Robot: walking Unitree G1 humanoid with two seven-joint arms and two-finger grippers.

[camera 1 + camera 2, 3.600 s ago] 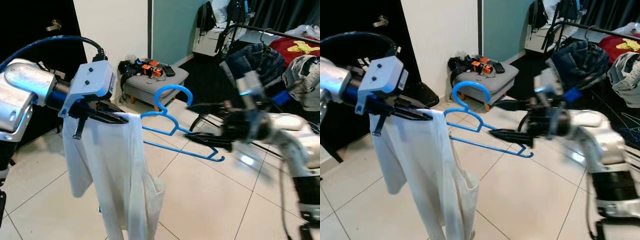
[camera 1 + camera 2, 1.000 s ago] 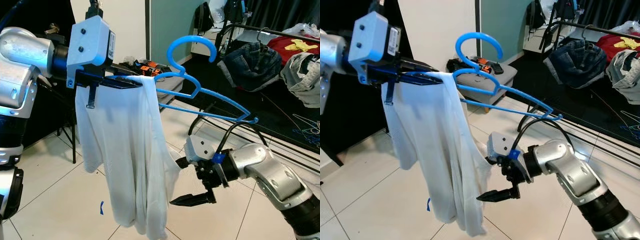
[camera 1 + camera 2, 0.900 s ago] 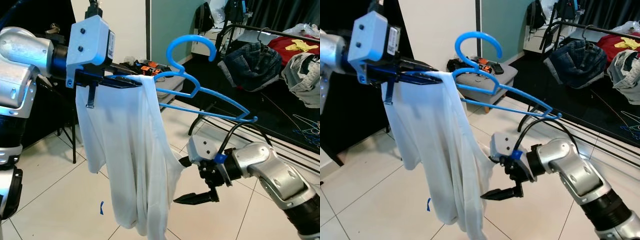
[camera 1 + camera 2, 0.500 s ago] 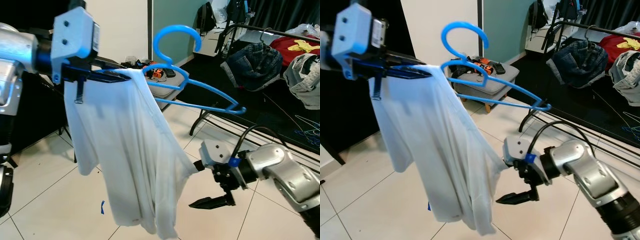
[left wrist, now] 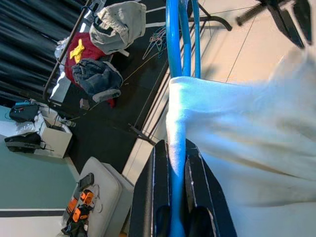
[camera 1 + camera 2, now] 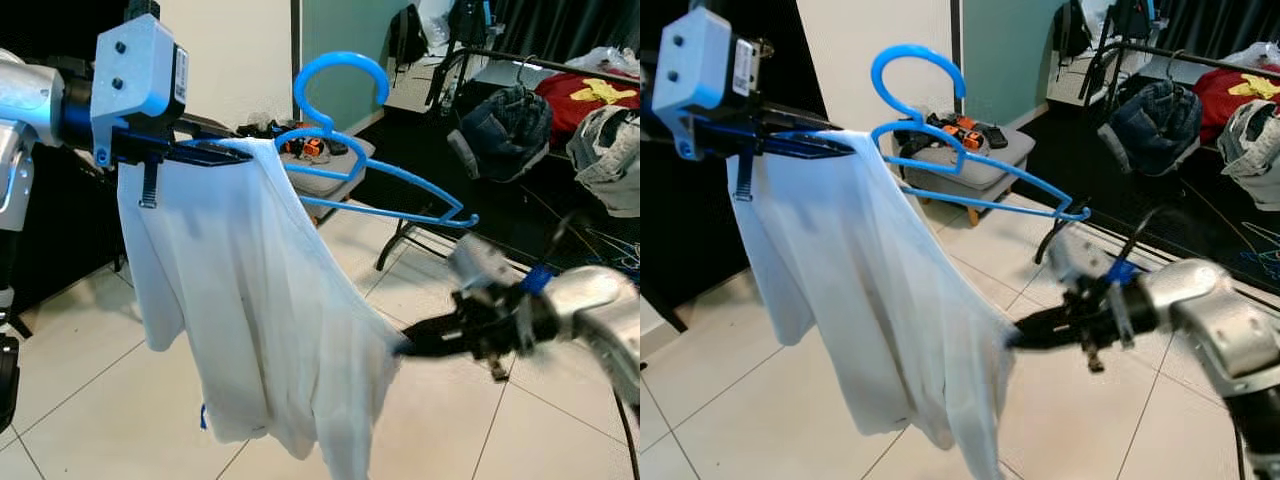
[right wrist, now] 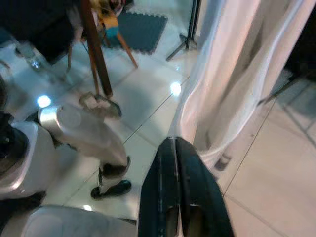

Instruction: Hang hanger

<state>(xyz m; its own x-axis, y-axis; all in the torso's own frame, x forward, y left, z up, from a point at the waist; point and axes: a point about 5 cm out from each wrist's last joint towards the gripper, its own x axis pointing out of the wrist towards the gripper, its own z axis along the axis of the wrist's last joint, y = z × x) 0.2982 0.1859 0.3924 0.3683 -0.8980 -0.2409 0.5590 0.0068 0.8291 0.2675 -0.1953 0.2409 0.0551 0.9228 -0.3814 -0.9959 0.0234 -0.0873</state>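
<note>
While the left hand [image 6: 215, 152] stays clamped on the blue hanger [image 6: 375, 185], its long axis runs away from that hand toward the clothes rail [image 6: 560, 68] beyond (right hand [image 6: 1025, 338], fingers together, lies lower at the white shirt [image 6: 260, 320]).

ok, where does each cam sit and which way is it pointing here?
Left eye view: head, looking forward and down; left gripper holds the blue hanger with the white shirt, blurred right gripper at the shirt's edge.
Right eye view: head, same scene.
Left wrist view: along its fingers, clamped on the hanger, toward the clothes rack.
Right wrist view: along its closed fingers, toward the shirt, floor and robot's own body.
Both wrist views share the shirt.
</note>
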